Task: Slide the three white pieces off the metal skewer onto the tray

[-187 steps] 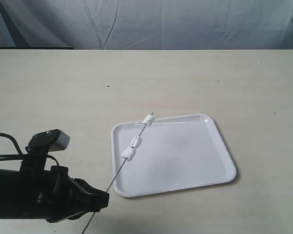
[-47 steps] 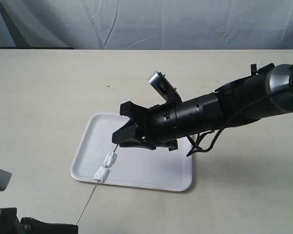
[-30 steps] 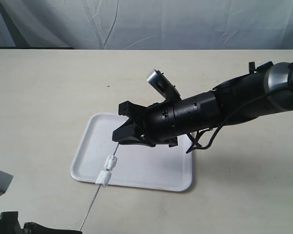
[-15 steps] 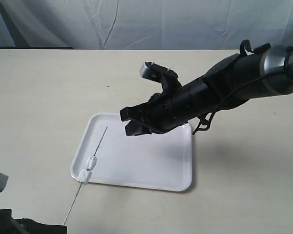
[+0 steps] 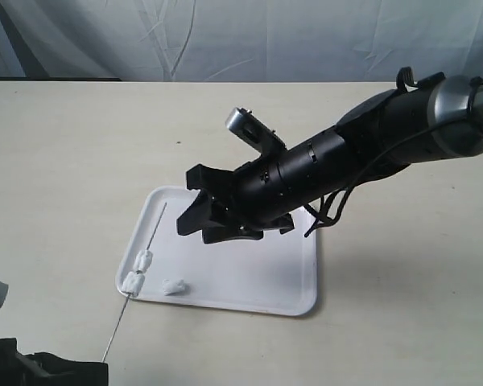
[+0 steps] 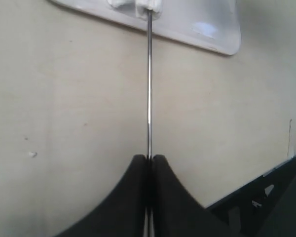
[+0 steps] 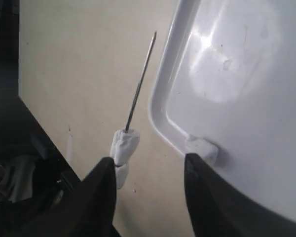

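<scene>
The white tray lies mid-table. The thin metal skewer slants over the tray's left edge; its lower end is pinched in my left gripper, which is shut on it at the table's near left. Two white pieces sit on the skewer at the tray's left rim. A third white piece lies loose on the tray by its near rim. My right gripper hangs open above the tray's left part, holding nothing. The right wrist view shows the skewered piece and the loose one.
The right arm stretches from the right across the tray's far side. Bare beige table surrounds the tray. A grey cloth backdrop hangs behind the far edge.
The right gripper has opened and swung down over the tray. One white piece now lies loose on the tray. The skewer with two pieces has shifted slightly left.
</scene>
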`<state>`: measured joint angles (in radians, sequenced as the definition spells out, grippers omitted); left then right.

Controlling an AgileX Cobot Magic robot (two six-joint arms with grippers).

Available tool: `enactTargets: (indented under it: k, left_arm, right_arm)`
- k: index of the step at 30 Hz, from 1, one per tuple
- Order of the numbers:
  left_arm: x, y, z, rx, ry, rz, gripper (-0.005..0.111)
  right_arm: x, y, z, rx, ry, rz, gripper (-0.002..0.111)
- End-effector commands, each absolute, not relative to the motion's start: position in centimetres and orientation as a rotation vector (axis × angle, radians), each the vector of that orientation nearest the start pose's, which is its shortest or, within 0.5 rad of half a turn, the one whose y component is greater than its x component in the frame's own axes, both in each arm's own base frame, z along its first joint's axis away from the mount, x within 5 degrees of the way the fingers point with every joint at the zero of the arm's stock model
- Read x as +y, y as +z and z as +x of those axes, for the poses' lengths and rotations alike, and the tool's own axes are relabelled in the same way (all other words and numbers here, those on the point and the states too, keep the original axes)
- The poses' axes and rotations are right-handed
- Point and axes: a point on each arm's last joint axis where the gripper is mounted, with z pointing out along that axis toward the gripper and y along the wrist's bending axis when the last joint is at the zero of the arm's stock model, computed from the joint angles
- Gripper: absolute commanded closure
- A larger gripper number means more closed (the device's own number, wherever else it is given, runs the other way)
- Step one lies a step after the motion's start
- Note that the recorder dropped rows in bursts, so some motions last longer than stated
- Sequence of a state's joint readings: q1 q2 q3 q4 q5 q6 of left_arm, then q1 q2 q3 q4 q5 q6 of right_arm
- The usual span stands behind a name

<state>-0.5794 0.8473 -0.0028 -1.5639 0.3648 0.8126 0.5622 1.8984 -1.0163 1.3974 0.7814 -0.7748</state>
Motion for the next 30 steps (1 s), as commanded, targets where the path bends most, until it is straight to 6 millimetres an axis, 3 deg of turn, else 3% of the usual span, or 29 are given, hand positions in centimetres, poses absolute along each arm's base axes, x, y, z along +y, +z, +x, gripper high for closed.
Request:
enactTargets:
  k: [1, 8, 14, 25, 30]
  left_arm:
    - [-8.1, 14.5, 6.8, 2.522, -1.018, -0.040, 0.107]
    - [-9.1, 16.0, 7.1, 2.480, -1.117, 0.060, 0.107]
    - [-9.2, 16.0, 7.0, 2.482, -1.141, 0.067, 0.107]
    - [-9.2, 16.0, 7.1, 2.474, -1.133, 0.043, 0.107]
    - [-9.2, 16.1, 7.0, 2.470, -1.138, 0.066, 0.107]
  right_arm:
    - [24.5, 16.3, 26.8, 2.707, 1.426, -0.287, 0.065]
    - [26.1, 16.1, 25.8, 2.711, 1.368, -0.278, 0.065]
    - [26.5, 16.3, 25.1, 2.724, 1.438, -0.331, 0.065]
    - [27.9, 16.0, 24.0, 2.725, 1.380, -0.374, 0.065]
    - [27.9, 16.0, 24.0, 2.724, 1.373, -0.370, 0.080]
